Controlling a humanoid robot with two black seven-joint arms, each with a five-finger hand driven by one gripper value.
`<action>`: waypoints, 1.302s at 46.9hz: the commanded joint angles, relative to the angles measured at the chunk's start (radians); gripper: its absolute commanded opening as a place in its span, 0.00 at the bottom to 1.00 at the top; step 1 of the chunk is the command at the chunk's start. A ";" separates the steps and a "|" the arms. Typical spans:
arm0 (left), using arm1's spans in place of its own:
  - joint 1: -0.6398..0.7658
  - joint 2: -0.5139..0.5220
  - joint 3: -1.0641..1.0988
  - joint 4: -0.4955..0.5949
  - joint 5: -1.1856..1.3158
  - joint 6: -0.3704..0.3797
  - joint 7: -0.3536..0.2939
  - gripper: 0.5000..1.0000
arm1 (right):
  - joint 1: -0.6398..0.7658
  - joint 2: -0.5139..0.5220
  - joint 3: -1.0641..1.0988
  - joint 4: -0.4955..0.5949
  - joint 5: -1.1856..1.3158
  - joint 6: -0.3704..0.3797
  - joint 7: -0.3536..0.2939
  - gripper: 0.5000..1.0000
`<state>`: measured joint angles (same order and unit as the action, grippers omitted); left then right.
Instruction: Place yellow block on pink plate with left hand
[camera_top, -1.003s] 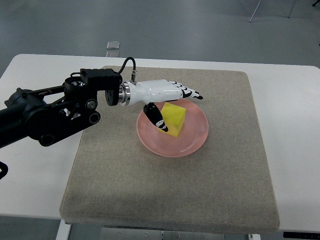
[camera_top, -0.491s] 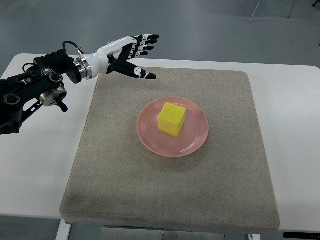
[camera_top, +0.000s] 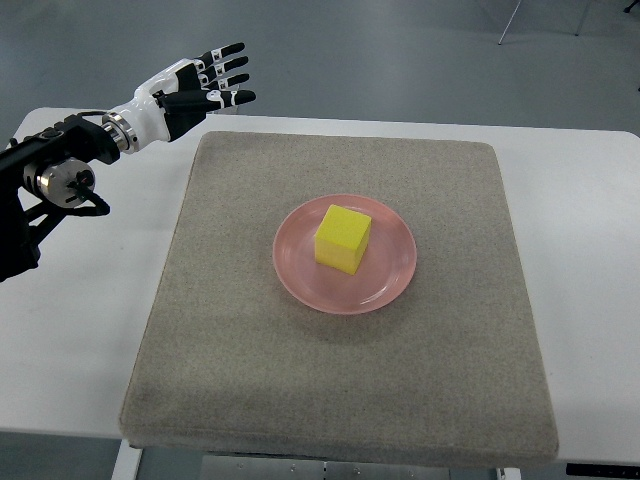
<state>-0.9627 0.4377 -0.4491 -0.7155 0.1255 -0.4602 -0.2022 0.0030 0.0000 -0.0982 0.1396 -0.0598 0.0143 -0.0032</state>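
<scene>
A white table (camera_top: 590, 300) fills most of the top view, with grey floor beyond its far edge. On the table lies a large square mat (camera_top: 340, 390) of coarse beige-grey cloth, and it covers the middle of the tabletop, with bare white showing to either side of it.

The left arm (camera_top: 50, 190) comes in from the picture's left edge. It is black, with round joints and a dark cable looped near the wrist, and it reaches over the far left part of the table towards the mat's far left corner.

A pink plate (camera_top: 390, 285) sits near the middle of the mat, slightly towards the far side. It is round and shallow, with a raised rim.

The left hand (camera_top: 190, 85) is white with black fingertips. It is held up past the far left corner of the mat, well apart from the plate. Its fingers (camera_top: 228, 65) are stretched out and fanned apart, and they grasp nothing.

The yellow block (camera_top: 343, 238) rests on the pink plate, roughly at its centre, standing flat on one face, with nothing touching it.
</scene>
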 joint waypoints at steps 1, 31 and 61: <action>0.012 0.006 -0.002 0.011 -0.029 -0.089 0.001 0.99 | 0.000 0.000 0.000 0.000 0.000 0.001 0.000 0.85; 0.022 0.006 -0.048 0.094 -0.291 -0.137 0.308 0.99 | -0.001 0.000 -0.002 0.005 -0.002 0.010 0.000 0.85; 0.012 0.004 -0.049 0.110 -0.284 -0.135 0.310 0.99 | -0.005 0.000 -0.003 0.067 -0.005 0.015 0.002 0.85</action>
<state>-0.9484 0.4417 -0.4997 -0.6016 -0.1581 -0.5937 0.1074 -0.0009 0.0000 -0.1019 0.1979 -0.0657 0.0307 -0.0059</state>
